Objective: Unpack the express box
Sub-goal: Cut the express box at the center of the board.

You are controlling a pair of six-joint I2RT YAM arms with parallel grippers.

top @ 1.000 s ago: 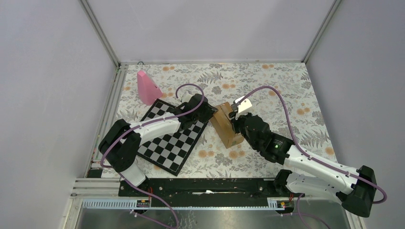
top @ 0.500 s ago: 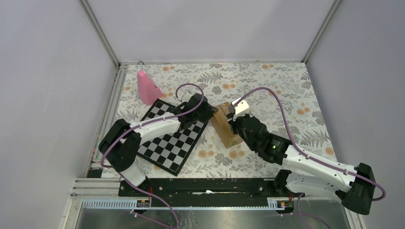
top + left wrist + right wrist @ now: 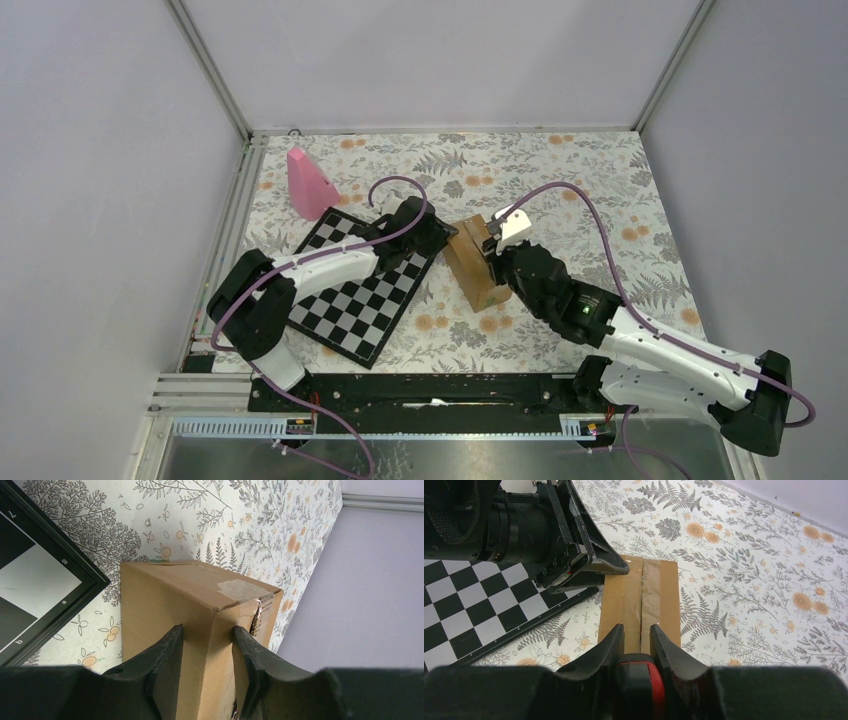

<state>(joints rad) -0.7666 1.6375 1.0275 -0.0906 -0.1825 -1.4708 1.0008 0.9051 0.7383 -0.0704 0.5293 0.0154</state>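
The express box, a small brown carton with a taped top seam, lies on the flowered cloth right of the chessboard. My left gripper is at its far-left end. In the left wrist view that gripper is shut on the express box, one finger on each side of a corner edge. My right gripper hovers over the box's near half. It is shut on a red-and-black tool, right above the taped seam of the box. The left gripper shows at the box's far end.
A black-and-white chessboard lies left of the box, under the left arm. A pink cone stands at the back left. Grey walls and metal frame posts close in the flowered table.
The right wrist swung a little left and back right over the box. The box and the left arm stayed where they were.
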